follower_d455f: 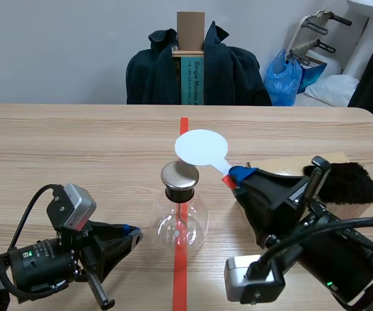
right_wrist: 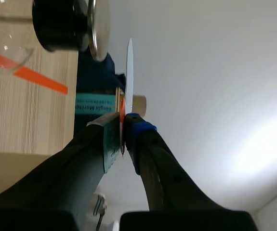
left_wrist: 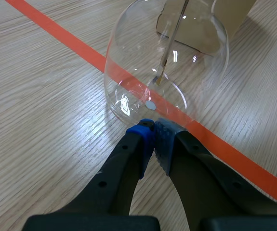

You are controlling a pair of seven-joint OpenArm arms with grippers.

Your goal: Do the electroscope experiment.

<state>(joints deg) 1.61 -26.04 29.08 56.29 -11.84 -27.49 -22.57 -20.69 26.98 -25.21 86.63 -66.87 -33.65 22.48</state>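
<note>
The electroscope, a clear glass flask (follower_d455f: 180,223) with a black stopper and a metal cap (follower_d455f: 178,175), stands on the orange tape line. My right gripper (follower_d455f: 237,175) is shut on the handle of a white round paddle (follower_d455f: 201,148). The paddle's disc hangs just past the cap; contact cannot be told. The right wrist view has the paddle (right_wrist: 129,72) edge-on between my right gripper (right_wrist: 124,131) fingers, close to the cap (right_wrist: 97,29). My left gripper (follower_d455f: 132,232) is shut on nothing, low on the table. In the left wrist view the left gripper (left_wrist: 153,134) tips sit at the base of the flask (left_wrist: 167,62).
A black fur pad (follower_d455f: 345,181) lies on a cardboard box (follower_d455f: 283,167) behind my right arm. Past the far table edge a chair with a dark jacket (follower_d455f: 228,71) holds a cardboard box (follower_d455f: 190,61). A blue bag (follower_d455f: 283,78) sits further right.
</note>
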